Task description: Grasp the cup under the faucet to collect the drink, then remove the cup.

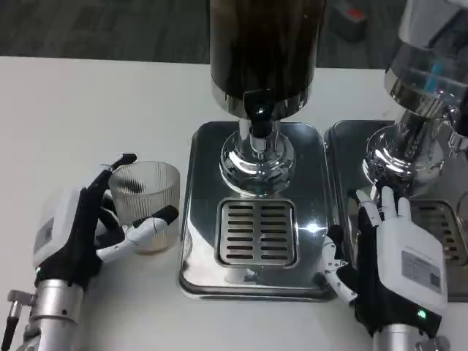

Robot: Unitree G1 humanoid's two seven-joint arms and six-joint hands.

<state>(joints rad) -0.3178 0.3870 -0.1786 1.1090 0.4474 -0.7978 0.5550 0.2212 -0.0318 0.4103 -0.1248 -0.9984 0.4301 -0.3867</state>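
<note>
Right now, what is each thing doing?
cup: upright on the table, left of the tray, looks empty, not under the faucet
left hand: fingers around the cup
right hand: holds nothing, fingers apart
faucet: no drink flowing
drip tray: nothing on it

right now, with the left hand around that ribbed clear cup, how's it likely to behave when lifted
The cup looks empty, so probably light. Its ribbed wall should help the left hand grip it, though thin clear plastic might flex if squeezed. It stands upright on the table, so tipping seems unlikely.
</note>
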